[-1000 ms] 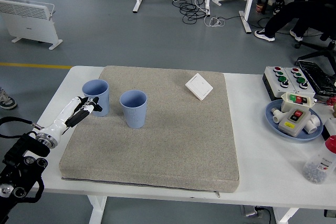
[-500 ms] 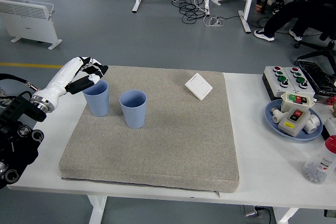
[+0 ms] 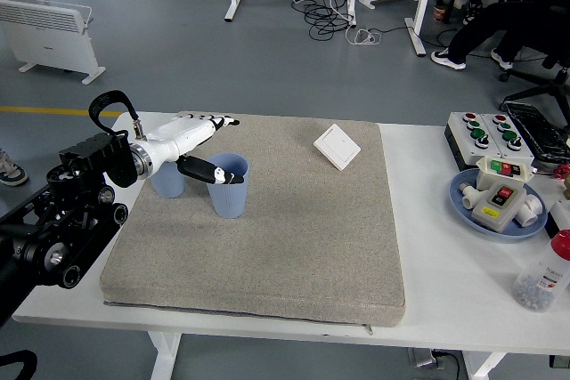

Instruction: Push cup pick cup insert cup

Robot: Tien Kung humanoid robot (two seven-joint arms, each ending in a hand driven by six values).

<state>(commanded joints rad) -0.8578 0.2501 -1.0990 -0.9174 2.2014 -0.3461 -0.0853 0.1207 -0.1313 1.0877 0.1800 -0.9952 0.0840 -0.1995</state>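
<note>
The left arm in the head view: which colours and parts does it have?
The left arm is black, with round joint housings and a black cable looping over its wrist. A silver ring joins it to the left hand, which is white with black finger segments.

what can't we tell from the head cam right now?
- Left cup: mostly hidden behind the left hand and wrist; its rim and position can't be checked.
- Contact: whether the thumb touches the right cup or only hovers over its rim can't be judged from above.
- Right arm: out of view.
- Switch boxes in the blue plate: labels too small to read.
- Bottle: cut off by the right edge.
</note>
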